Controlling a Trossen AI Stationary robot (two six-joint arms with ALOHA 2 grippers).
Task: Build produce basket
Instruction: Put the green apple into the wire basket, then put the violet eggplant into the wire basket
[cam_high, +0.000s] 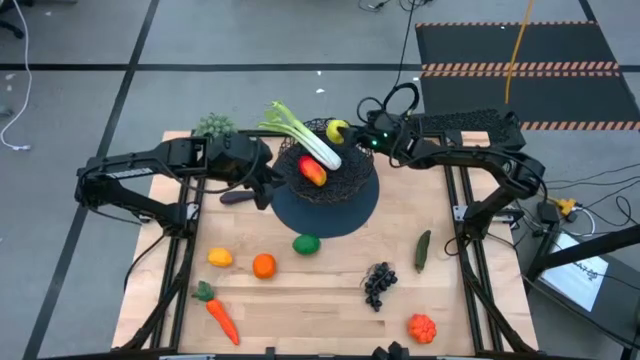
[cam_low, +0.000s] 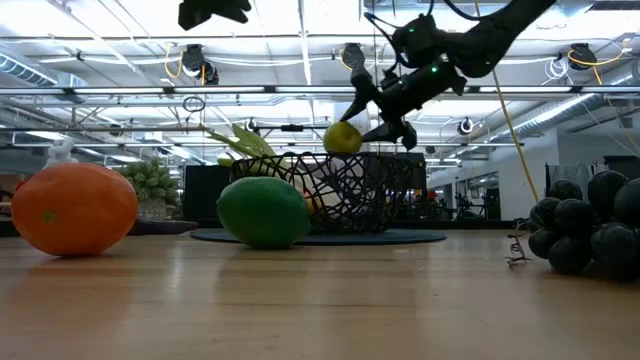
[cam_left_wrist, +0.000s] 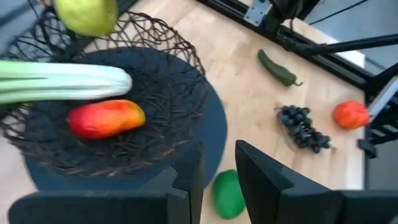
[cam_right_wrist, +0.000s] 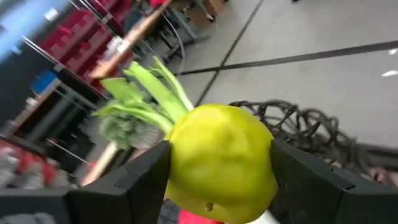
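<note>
The black wire basket (cam_high: 338, 180) stands on a flat dark round mat (cam_high: 345, 215). A green-white leek (cam_high: 305, 140) lies across the basket, its leafy end sticking out over the far left rim. A red-yellow mango (cam_high: 313, 172) lies inside. My right gripper (cam_high: 347, 131) is shut on a yellow-green lemon (cam_high: 336, 130) above the basket's far rim; the lemon also shows in the low view (cam_low: 342, 138) and fills the right wrist view (cam_right_wrist: 221, 162). My left gripper (cam_high: 268, 192) is mostly shut and empty at the basket's left side, as the left wrist view (cam_left_wrist: 217, 171) shows. My right gripper pinches the lemon between its two fingers, one on each opposite side (cam_right_wrist: 177, 165). The fingers come from the table's right, slanting down (cam_low: 385, 105). The lemon is lifted clear, just above the basket's far rim (cam_low: 350, 158).
On the near half of the table lie a lime (cam_high: 306, 243), an orange (cam_high: 263, 265), a small yellow-orange fruit (cam_high: 219, 257), a carrot (cam_high: 220, 315), dark grapes (cam_high: 379, 283), a green chili pepper (cam_high: 423, 250) and a red tomato (cam_high: 422, 327). A fuzzy green clump (cam_high: 214, 126) sits at the far left.
</note>
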